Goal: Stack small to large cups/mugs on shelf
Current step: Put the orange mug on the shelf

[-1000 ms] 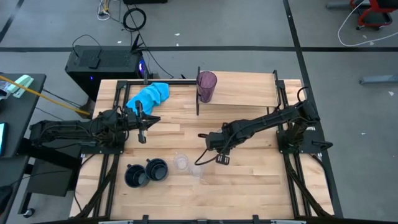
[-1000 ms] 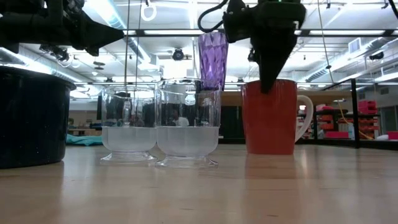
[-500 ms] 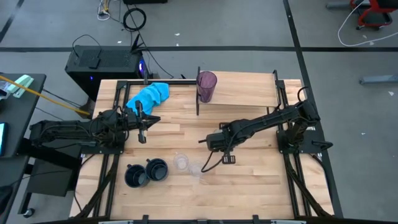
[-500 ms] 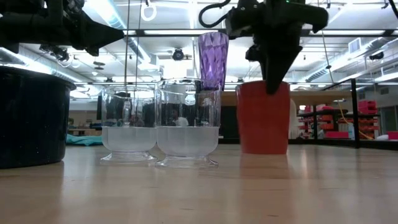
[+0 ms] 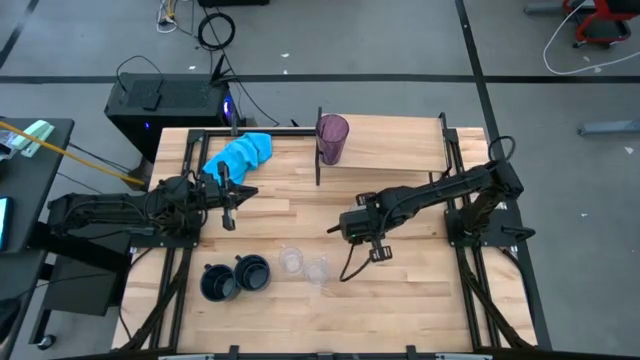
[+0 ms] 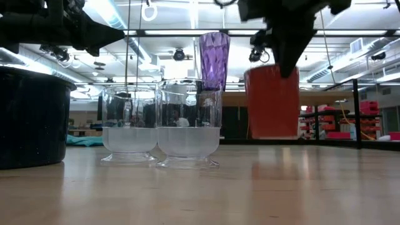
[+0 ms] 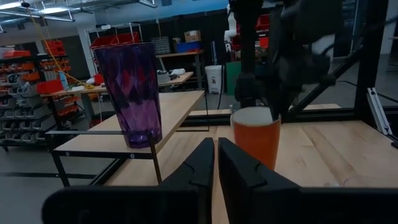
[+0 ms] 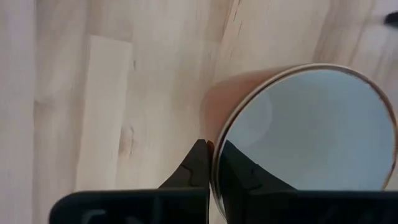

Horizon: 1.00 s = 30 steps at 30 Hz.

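Right gripper [image 8: 210, 163] is pinching the rim of the white-inside orange mug [image 6: 272, 102], one finger inside and one outside — the mug is hanging clear of the striped wooden tabletop [image 6: 250, 187], right of centre in the low view. In the high view this gripper [image 5: 352, 226] is sitting mid-frame. Left gripper [image 7: 215, 163] is hovering with fingers nearly together, holding nothing, at centre left of the high view [image 5: 240, 194].

Tall translucent purple tumbler [image 5: 332, 138] is standing on the light-wood shelf board [image 5: 400, 140] at upper centre, beside the thin dark upright panel [image 5: 319, 148]. Two small clear glasses [image 6: 161, 122] are standing side by side at lower centre — two dark navy mugs [image 5: 235, 278] just left of them. Crumpled blue cloth [image 5: 240, 153] is lying at upper left.
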Motion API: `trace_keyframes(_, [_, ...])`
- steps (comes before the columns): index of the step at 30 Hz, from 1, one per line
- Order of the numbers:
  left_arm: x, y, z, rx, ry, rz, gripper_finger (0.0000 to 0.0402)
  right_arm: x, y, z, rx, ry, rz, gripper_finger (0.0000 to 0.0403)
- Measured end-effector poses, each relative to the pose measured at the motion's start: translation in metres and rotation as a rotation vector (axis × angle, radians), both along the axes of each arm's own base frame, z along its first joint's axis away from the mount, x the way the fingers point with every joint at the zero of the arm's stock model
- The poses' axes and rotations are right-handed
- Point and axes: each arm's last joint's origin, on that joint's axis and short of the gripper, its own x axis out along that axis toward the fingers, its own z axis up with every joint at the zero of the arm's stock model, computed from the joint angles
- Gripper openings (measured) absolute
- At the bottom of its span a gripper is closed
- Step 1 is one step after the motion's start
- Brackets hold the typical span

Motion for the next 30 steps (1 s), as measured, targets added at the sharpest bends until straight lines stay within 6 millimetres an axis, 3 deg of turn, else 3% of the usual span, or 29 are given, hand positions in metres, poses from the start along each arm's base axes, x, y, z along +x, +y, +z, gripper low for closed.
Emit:
trace_keyframes(8, [0.0,0.0,0.0,0.0,0.0,0.0,0.0039,-0.023,-0.002,0.038,-0.09,-0.108,0.15,0.0014])
trace_keyframes(14, [0.0,0.0,0.0,0.0,0.0,0.0,0.0033,-0.042,-0.015,0.065,-0.162,-0.2,0.183,0.0014])
trace_keyframes(25, [0.0,0.0,0.0,0.0,-0.001,0.0,0.0037,-0.059,-0.063,0.107,-0.29,-0.292,0.137,0.0014])
trace_keyframes(30, [0.0,0.0,0.0,0.0,-0.001,0.0,0.004,-0.062,-0.092,0.112,-0.311,-0.241,0.094,0.0014])
